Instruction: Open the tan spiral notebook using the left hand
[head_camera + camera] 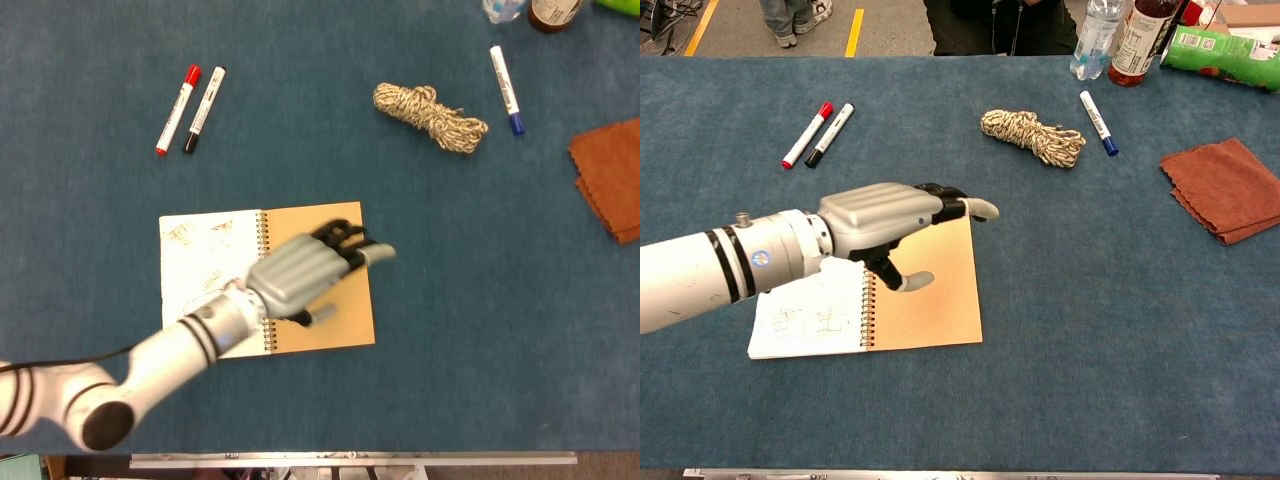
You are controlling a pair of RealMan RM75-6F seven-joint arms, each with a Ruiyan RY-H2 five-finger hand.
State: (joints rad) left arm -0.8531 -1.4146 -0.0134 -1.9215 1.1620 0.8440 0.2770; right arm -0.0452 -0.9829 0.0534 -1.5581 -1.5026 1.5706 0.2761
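Note:
The tan spiral notebook [335, 325] [935, 305] lies flat on the blue table. A white scribbled page [200, 255] [805, 315] shows left of the spiral, and a tan sheet right of it. My left hand [300, 275] [890, 215] hovers above the notebook with fingers extended and apart, holding nothing. It appears raised off the tan sheet and is motion-blurred in the head view. My right hand is in neither view.
A red marker [177, 109] [807, 135] and a black marker [204, 109] [829, 134] lie at far left. A rope bundle [430, 117] [1032, 136] and a blue marker [506, 88] [1098, 123] lie near the top centre; a brown cloth [612, 178] [1225, 188] and bottles [1096, 38] sit at far right.

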